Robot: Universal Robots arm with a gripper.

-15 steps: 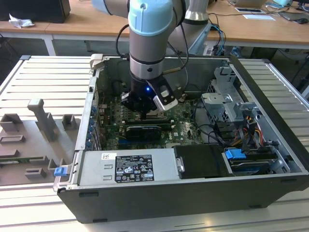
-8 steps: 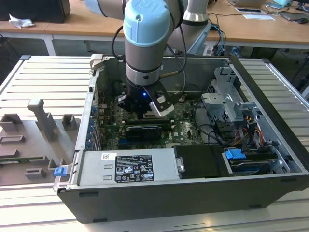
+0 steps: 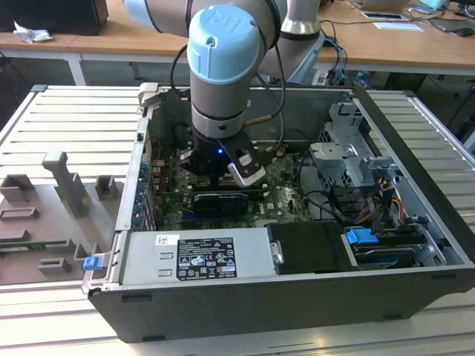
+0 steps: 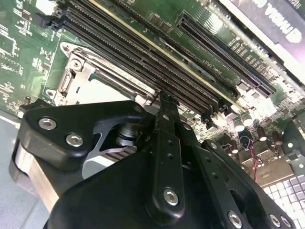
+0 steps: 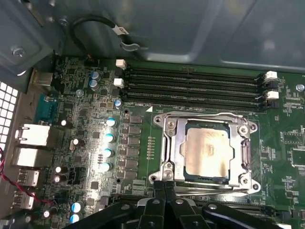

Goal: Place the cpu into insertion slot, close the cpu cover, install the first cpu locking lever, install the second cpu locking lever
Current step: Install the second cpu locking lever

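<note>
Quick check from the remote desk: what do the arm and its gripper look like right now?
The arm is grey with a light blue round joint cap and a black cable looping beside it. The gripper is black, built of linked plates with silver screw heads; a small blue light glows at the wrist.

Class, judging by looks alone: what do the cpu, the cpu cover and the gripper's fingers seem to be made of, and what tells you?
The cpu: pale matte metal face, dull even sheen.
The cpu cover: bright bare metal, probably steel; sharp glints along stamped edges.
The gripper fingers: black, smooth, semi-matte, bolted; could be coated metal or plastic.
</note>
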